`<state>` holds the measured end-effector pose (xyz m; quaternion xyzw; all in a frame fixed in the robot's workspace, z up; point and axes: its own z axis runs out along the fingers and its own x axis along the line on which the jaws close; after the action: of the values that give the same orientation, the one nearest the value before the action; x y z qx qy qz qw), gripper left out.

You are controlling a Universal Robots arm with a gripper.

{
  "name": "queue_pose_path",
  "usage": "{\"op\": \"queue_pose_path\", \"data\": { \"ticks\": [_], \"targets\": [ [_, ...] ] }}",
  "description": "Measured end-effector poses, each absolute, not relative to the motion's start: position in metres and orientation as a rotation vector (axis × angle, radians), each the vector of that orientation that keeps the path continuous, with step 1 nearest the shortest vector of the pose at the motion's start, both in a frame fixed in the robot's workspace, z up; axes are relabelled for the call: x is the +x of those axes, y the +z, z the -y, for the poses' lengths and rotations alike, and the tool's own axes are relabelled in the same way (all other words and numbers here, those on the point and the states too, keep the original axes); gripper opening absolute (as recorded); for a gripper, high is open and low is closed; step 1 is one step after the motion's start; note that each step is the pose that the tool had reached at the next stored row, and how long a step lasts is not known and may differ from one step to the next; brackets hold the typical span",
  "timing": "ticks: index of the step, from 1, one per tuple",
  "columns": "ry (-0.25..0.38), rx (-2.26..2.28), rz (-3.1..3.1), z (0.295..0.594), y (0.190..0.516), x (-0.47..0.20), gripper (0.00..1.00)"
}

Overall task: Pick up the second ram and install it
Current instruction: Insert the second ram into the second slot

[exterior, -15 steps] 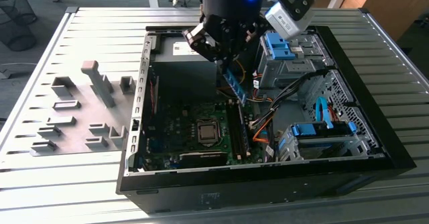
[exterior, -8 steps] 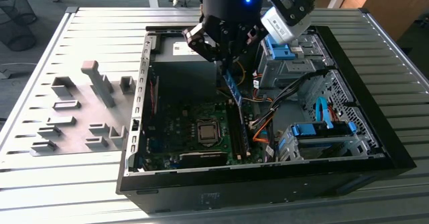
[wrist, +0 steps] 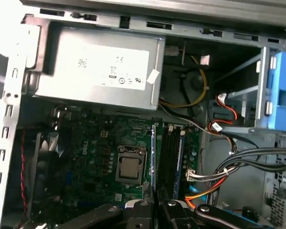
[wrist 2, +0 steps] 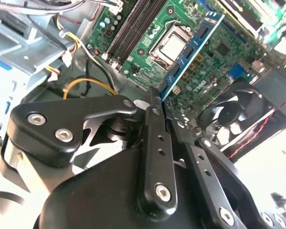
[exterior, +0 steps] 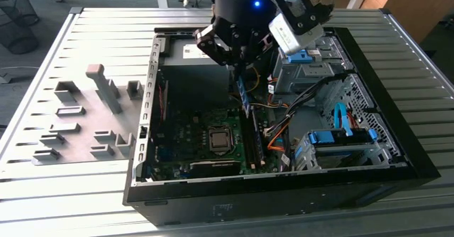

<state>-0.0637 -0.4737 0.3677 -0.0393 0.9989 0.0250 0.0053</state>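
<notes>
Gripping the second ram [wrist 2: 189, 52] — tool [wrist 2: 157, 102] above the motherboard [wrist 2: 219, 57].

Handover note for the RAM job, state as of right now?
Gripper: shut on the second ram, holding it by one end, edge-on, above the motherboard inside the open PC case.
Second ram: in the first wrist view it hangs between the CPU socket and the black memory slots, not seated.
Done: pickup.
Left: seating the ram in a slot. Which slot is free I cannot tell.
</notes>
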Motion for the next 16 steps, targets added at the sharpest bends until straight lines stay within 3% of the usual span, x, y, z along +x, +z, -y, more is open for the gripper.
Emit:
{"op": "queue_pose_path", "data": {
  "ticks": [16],
  "targets": [
    [0.077,0.047,-3.127,0.474,0.343,-0.048,0.14]
  ]
}}
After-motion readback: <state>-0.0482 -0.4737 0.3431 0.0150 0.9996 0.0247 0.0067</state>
